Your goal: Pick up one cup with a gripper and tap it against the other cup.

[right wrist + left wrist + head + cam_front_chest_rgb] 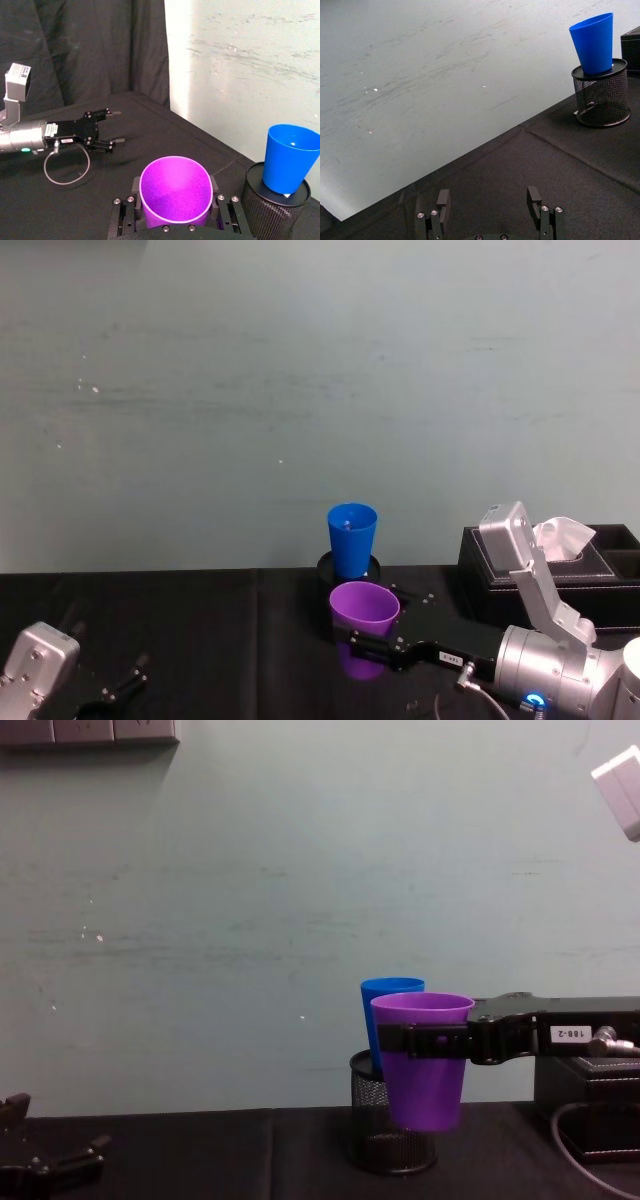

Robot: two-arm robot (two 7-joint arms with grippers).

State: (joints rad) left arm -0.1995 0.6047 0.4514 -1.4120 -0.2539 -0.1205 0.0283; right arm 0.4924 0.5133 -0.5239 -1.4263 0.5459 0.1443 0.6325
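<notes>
Right gripper clamps the purple cup, raised off the table just before the blue cup on its upturned mesh holder. Pickup looks done; the tap seems not yet made. Left gripper rests spread, low left.

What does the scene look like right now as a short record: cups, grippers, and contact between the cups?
purple cup: upright, held off the table, clamped by the right gripper
blue cup: upright, standing on the upturned black mesh pen holder
cup contact: apart, a gap between them in the right wrist view
left gripper: open, low over the black table, idle
</notes>
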